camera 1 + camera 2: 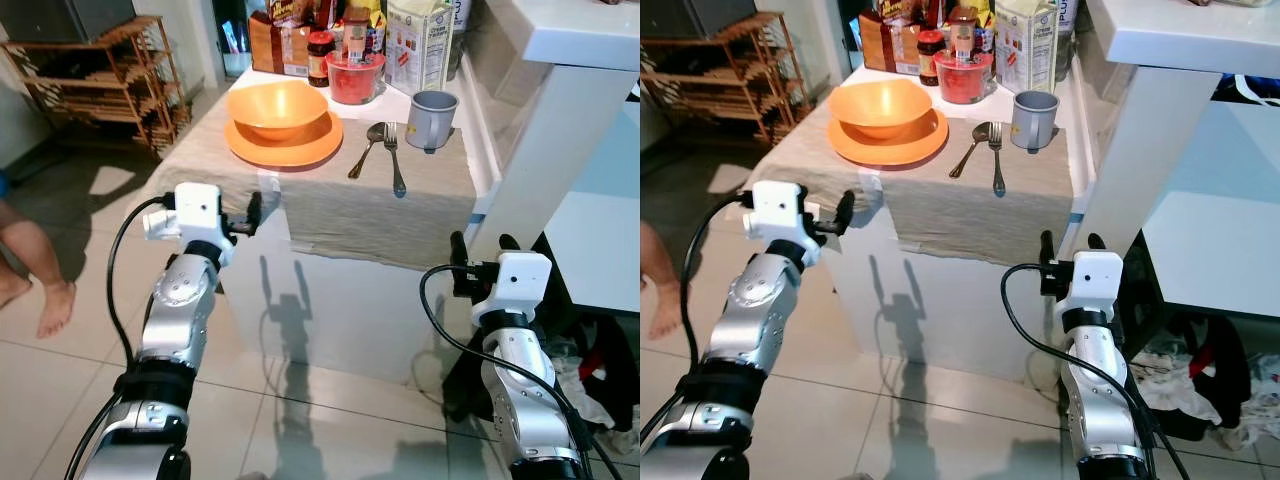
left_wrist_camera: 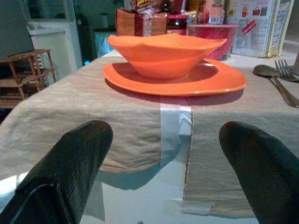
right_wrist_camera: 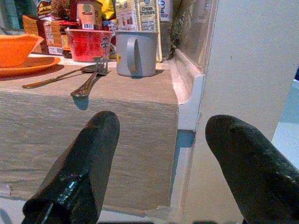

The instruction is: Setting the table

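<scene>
Sitting on the beige cloth [image 1: 330, 205] near the left end of the desk [image 1: 330, 300], an orange bowl [image 1: 277, 107] rests inside an orange plate [image 1: 285, 145]. Just to the right of the plate lie a spoon [image 1: 364, 148] and a fork [image 1: 394, 157], side by side with their heads almost touching and their handles pointing toward the robot. A grey mug [image 1: 432, 118] stands upright just beyond the fork, its handle turned toward the robot, close to the desk's right edge. Behind this setting, a red container [image 1: 354, 77] stands between a dark jar [image 1: 319, 58] and a tall carton [image 1: 419, 44], with more boxed groceries crowded at the back.

A strip of pale tape [image 2: 174, 126] runs down the cloth's front edge below the plate.

Both arms are raised in front of the desk, apart from everything on it. The left pincer [image 1: 254, 213] is held level with the cloth's hanging edge, below the plate, its fingers spread wide. The right pincer [image 1: 480, 245] points forward below the desk's right front corner, its fingers likewise spread, next to a white post [image 1: 550, 150].

A wooden rack [image 1: 100, 85] stands on the tiled floor [image 1: 60, 380] to the left, and a person's bare leg and foot [image 1: 40, 280] show at the left edge.
</scene>
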Robot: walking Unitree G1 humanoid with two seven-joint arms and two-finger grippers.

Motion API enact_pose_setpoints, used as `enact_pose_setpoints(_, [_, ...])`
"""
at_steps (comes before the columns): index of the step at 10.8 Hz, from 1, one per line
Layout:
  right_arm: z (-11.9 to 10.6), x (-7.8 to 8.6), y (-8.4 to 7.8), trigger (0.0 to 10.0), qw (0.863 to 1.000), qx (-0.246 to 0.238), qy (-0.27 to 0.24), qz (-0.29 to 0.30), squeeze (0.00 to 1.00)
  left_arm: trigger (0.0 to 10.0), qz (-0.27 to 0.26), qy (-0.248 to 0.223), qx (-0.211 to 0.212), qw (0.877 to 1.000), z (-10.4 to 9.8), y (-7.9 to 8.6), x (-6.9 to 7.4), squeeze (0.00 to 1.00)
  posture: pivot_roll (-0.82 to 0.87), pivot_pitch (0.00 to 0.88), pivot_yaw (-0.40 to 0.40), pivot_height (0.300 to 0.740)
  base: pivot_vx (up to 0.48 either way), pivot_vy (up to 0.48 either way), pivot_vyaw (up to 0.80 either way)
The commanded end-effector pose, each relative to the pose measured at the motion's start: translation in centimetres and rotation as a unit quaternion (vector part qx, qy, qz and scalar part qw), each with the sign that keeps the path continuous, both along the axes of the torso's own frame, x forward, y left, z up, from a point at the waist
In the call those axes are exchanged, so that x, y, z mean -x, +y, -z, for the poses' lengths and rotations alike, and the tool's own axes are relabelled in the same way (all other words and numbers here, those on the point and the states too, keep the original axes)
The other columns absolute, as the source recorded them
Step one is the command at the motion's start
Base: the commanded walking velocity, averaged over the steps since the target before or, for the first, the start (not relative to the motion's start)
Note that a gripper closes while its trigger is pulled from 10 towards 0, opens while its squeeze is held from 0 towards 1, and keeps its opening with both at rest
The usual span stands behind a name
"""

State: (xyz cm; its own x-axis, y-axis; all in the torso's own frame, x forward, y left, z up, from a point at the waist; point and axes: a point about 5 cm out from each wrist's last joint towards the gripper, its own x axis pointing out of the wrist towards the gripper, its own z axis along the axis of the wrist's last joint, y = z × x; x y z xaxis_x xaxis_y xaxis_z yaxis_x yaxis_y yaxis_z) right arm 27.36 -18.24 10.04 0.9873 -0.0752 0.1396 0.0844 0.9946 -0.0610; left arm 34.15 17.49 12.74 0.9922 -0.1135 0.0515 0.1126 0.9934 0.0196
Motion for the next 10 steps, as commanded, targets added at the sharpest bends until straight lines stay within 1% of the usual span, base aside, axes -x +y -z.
enact_pose_setpoints(1, [-0.3,-0.4,-0.1,10.0,1.000,-0.004,0.000,0.002,0.00,10.0,0.010,-0.008,-0.008,1.000,-0.5,-0.3,0.1,0.00,0.01,0.000,0.026,0.740,0.000,0.000,0.00])
enact_pose_setpoints(2, [-0.4,-0.4,-0.2,10.0,1.000,-0.001,-0.002,0.001,0.00,10.0,0.015,-0.016,-0.016,1.000,-0.7,-0.8,0.1,0.00,0.01,0.000,0.026,0.740,0.458,0.000,0.00])
enact_pose_setpoints(3, [-0.5,-0.4,-0.2,10.0,1.000,0.001,-0.006,0.005,0.00,10.0,0.021,-0.038,-0.018,0.999,-1.3,-1.4,0.2,0.00,0.01,0.000,0.027,0.740,0.480,0.000,0.00])
enact_pose_setpoints(6, [-0.6,-0.6,0.1,10.0,1.000,0.007,-0.009,-0.003,0.00,10.0,0.014,-0.055,-0.005,0.998,-2.1,-1.9,0.3,0.00,0.01,0.000,0.024,0.740,0.460,0.000,0.00])
enact_pose_setpoints(7, [-0.9,-0.7,0.2,10.0,1.000,0.011,-0.019,-0.007,0.00,10.0,0.008,-0.063,-0.005,0.998,-2.3,-1.9,0.4,0.00,0.01,0.000,0.018,0.740,0.424,0.000,0.00])
enact_pose_setpoints(8, [-1.8,-0.9,0.4,10.0,0.999,0.016,-0.036,-0.013,0.00,10.0,0.007,-0.069,-0.005,0.998,-2.6,-2.0,0.5,0.00,0.02,0.000,0.015,0.740,0.416,0.240,0.00])
enact_pose_setpoints(9, [-2.6,-1.1,0.6,10.0,0.998,0.018,-0.049,-0.017,0.00,10.0,0.014,-0.082,-0.010,0.996,-3.2,-2.2,0.6,0.00,0.02,0.000,0.011,0.740,0.412,0.247,0.00])
enact_pose_setpoints(10, [-2.8,-1.3,0.5,10.0,0.998,0.017,-0.052,-0.016,0.00,10.0,0.030,-0.105,-0.024,0.994,-4.0,-2.7,0.8,0.00,0.03,0.000,0.009,0.740,0.428,0.000,0.00])
